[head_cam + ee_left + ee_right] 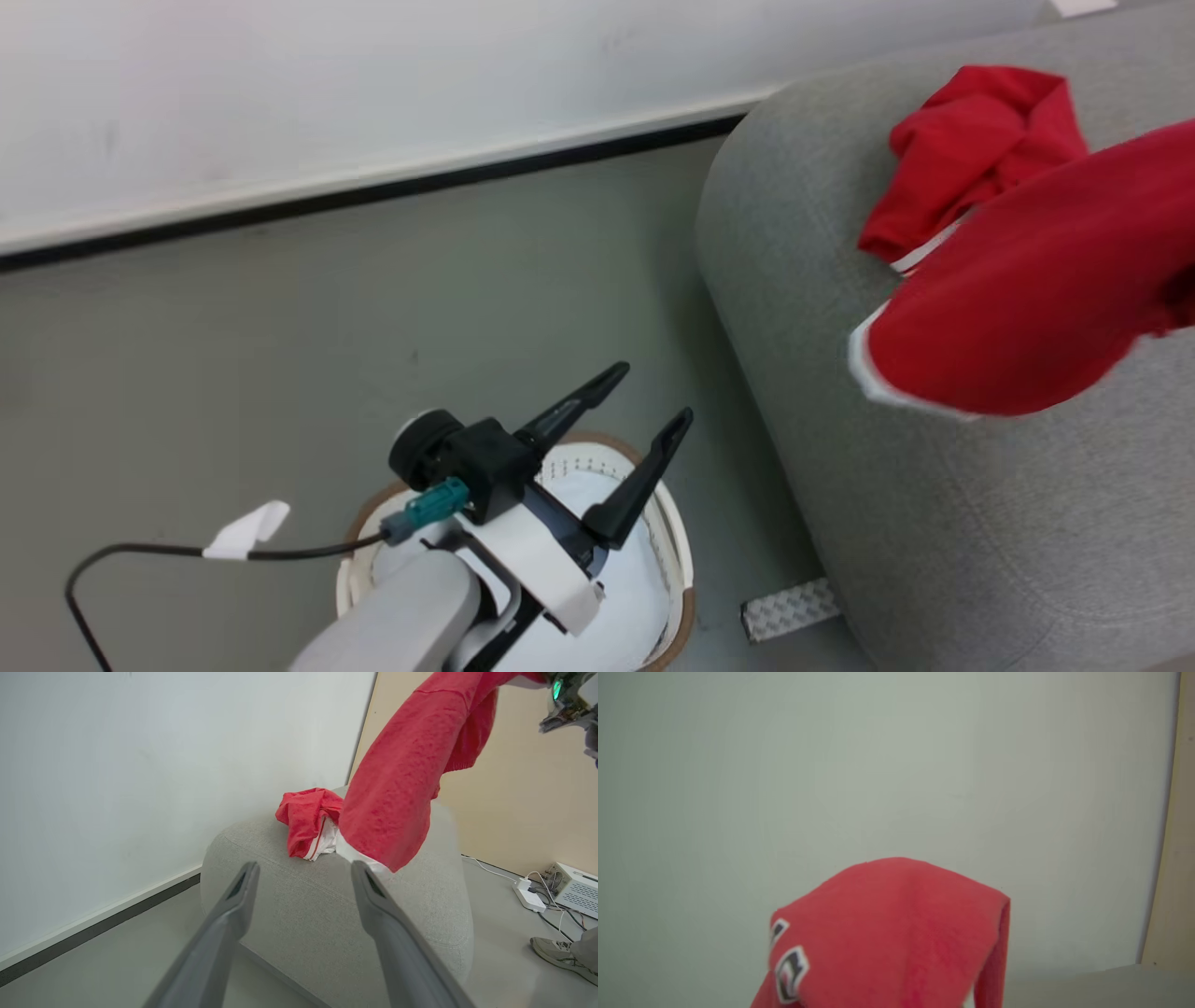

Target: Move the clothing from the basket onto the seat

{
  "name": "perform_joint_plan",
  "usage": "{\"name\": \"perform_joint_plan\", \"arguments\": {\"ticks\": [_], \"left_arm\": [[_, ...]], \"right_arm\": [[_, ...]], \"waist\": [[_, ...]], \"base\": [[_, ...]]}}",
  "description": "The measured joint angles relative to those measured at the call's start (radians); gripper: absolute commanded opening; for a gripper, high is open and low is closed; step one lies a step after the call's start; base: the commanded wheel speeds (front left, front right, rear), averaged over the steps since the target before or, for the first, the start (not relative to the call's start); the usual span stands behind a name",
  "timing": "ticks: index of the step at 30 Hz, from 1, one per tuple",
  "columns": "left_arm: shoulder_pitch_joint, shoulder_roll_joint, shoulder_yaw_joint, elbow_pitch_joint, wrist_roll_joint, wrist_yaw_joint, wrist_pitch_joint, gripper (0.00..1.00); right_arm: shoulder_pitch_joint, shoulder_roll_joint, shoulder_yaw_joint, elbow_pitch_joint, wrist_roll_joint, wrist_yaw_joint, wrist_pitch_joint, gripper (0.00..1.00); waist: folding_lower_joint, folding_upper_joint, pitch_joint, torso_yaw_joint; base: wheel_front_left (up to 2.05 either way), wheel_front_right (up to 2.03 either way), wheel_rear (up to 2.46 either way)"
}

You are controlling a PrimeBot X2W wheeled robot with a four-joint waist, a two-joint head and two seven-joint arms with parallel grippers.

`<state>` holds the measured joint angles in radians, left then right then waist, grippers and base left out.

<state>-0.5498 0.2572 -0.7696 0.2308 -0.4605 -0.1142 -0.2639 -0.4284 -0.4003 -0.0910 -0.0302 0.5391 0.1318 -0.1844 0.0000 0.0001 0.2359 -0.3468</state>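
Carry the dangling red shirt fully over the sofa before release; cloth hides whether the right pincer pinches it; left pincer is spread.

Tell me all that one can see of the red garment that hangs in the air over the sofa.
The hanging garment is soft red cloth with a white band along its lower edge and white-outlined block letters. It hangs slack from its lifted top; what holds it is hidden under its folds. Its low end is over the grey sofa, near a crumpled red garment lying there; whether it touches either is unclear.
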Motion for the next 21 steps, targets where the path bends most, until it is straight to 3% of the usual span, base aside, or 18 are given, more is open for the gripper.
{"name": "perform_joint_plan", "arguments": {"ticks": [4,8,13,16,21], "left_arm": [[-0.018,0.019,0.010,-0.012,0.000,-0.004,0.000,1.00],[-0.040,0.056,0.014,-0.027,0.001,-0.004,0.009,1.00],[-0.076,0.086,0.034,-0.073,0.003,-0.005,0.017,1.00],[-0.096,0.103,0.045,-0.091,0.003,-0.004,0.024,1.00],[-0.109,0.109,0.050,-0.105,0.004,-0.004,0.025,1.00]], "right_arm": [[-0.013,-0.067,-0.127,0.027,0.016,0.000,0.033,0.00],[-0.053,-0.124,-0.166,0.137,0.025,0.000,0.074,0.00],[-0.108,-0.140,-0.144,0.277,-0.001,0.000,0.133,0.00],[-0.181,-0.197,-0.128,0.371,-0.036,0.000,0.132,0.00],[-0.210,-0.192,0.000,0.532,-0.101,0.001,0.239,0.00]], "waist": [[0.0000,0.0000,0.059,0.023],[0.0000,0.0000,0.124,0.043],[0.0001,0.0000,0.214,0.062],[0.0001,0.0000,0.270,0.075],[0.0003,-0.0001,0.346,0.099]], "base": [[0.00,0.00,0.00],[0.00,0.00,0.00],[0.00,0.00,0.00],[0.00,0.00,0.00],[0.00,0.00,0.00]]}}
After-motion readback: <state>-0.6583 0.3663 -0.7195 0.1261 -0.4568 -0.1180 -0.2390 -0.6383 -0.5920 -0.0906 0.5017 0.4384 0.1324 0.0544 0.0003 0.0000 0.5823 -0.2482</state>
